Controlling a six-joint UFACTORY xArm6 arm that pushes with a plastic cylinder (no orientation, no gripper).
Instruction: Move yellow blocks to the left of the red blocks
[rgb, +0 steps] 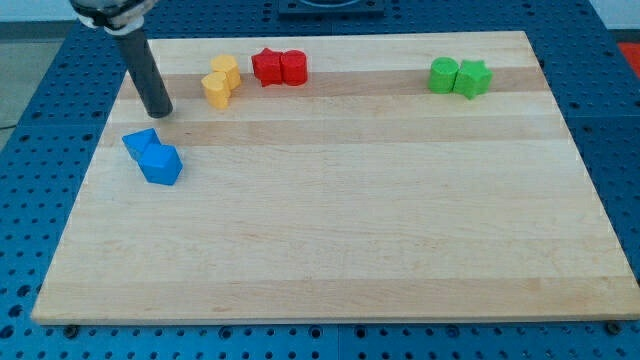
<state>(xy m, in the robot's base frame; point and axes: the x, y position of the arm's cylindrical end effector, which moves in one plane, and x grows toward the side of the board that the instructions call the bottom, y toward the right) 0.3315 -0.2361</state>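
Wooden bench (330, 230) on blue pegboard. At left my tip (160, 113) (a bare rod, no claw) stands above the blue blocks (153, 156); yellow blocks (220, 80) already sit just left of the red blocks (279, 66), seemingly apart. Little remains beyond withdrawing.

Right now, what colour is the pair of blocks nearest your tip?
Blue blocks, just below my tip, camera view.

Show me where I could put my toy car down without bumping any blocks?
The big bare stretch of the wooden board runs below the green blocks and to the view's right of the blue blocks. Between the red blocks and green ones is free too. The top left is crowded: yellow blocks, red ones, and my tip left of the yellow.
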